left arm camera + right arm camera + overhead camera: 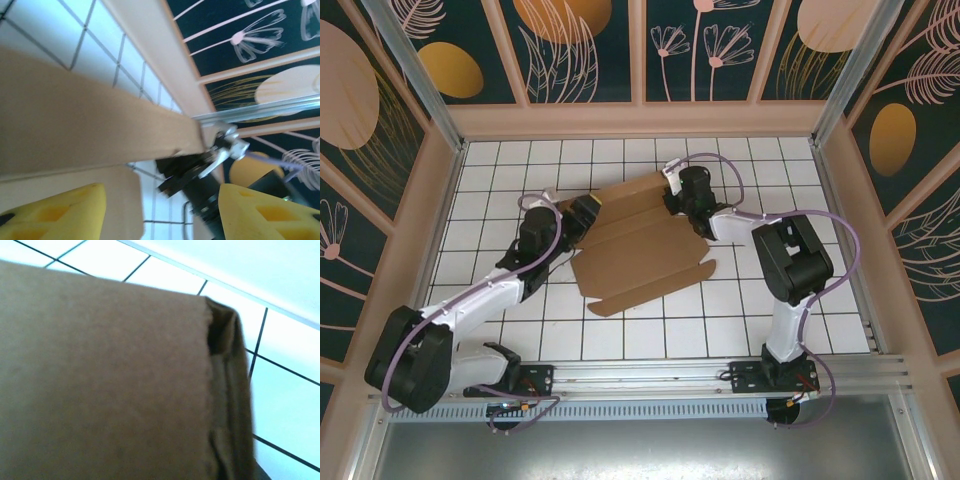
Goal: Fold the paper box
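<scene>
Left gripper (586, 213): jaws spread, yellow pads (65, 210) wide apart at the left edge of the paper box (640, 250). Right gripper (672, 198): pressed together on the box's raised far-right flap. Box lies partly folded, mid white tiled table (510, 170), between the arms.

**Reporter:** What is the paper box (640, 250) made of?

**Photographer:** Plain brown cardboard. It is matt and faintly fibrous, with soft, fuzzy cut edges up close.

**Reporter:** And the table (740, 320)?

**Photographer:** A smooth white top ruled with dark lines, bright with a light sheen. The rail (650, 375) at its near edge is bare, brushed-looking metal.

**Reporter:** The machines?

**Photographer:** The left arm (470, 300) and right arm (790, 260) wear smooth black and white plastic shells with a slight gloss. The left gripper (162, 192) has matt yellow moulded fingers (55, 215). The wall panels (580, 50) look like flat printed sheets in pale, matt frames.
</scene>
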